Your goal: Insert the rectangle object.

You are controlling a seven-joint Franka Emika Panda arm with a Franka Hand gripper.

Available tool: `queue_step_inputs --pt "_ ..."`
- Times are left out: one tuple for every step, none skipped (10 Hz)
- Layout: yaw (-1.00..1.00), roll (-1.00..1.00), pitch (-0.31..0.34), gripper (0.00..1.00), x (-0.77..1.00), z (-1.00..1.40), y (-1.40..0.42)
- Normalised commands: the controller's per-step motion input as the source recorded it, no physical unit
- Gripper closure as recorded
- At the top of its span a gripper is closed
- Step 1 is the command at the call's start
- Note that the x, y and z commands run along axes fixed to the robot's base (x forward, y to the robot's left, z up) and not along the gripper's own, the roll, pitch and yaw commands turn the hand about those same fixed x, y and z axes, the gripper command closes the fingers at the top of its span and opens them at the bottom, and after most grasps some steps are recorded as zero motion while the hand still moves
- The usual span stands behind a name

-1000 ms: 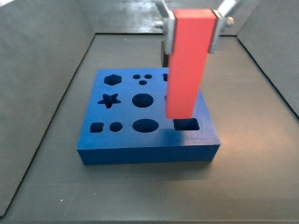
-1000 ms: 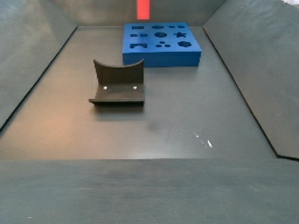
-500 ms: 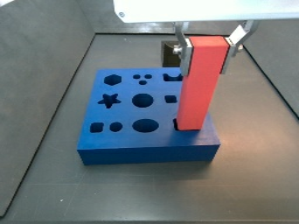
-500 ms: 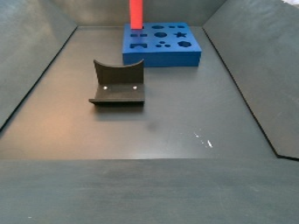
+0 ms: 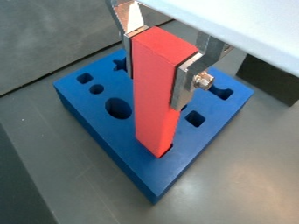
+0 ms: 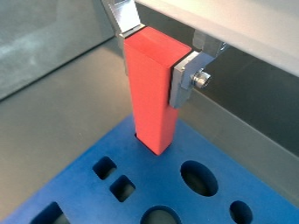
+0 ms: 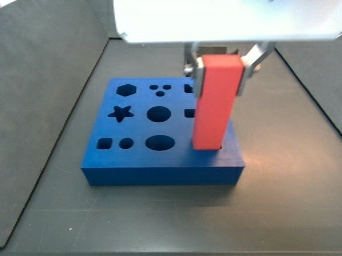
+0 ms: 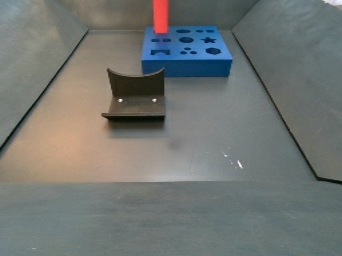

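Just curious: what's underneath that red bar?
The blue board. The gripper holds the red bar upright, its lower end in a corner hole; the hole's depth is hidden.

The red bar [image 8: 159, 14] and the tool [image 8: 159, 2] are cropped above.

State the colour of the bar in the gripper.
Red bar, clearest in a wrist view.

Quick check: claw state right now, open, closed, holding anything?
Claw: closed on the red bar, held upright over the blue board.
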Motion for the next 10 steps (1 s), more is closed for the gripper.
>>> queue_step_inputs --pt "-0.02 0.00 -0.093 1.00 -0.24 -0.27 0.00" --pt "-0.01 0.00 -0.054 1.00 -0.16 -0.21 0.01" --pt "0.00 0.00 -0.053 1.00 -0.04 -0.29 0.01" --pt "0.00 0.00 -0.060 1.00 0.00 -0.38 0.00" --pt "0.00 -0.03 -0.041 1.00 0.04 -0.43 0.00" --pt "-0.07 -0.07 0.000 1.00 0.17 -0.50 0.01" --pt "-0.10 -0.12 0.000 1.00 0.18 -0.41 0.06" --pt "-0.18 -0.08 0.004 1.00 0.07 -0.08 0.00" --pt "-0.07 -0.03 0.050 1.00 0.09 0.00 0.01" --pt "0.00 0.00 0.000 1.00 0.00 0.00 0.00"
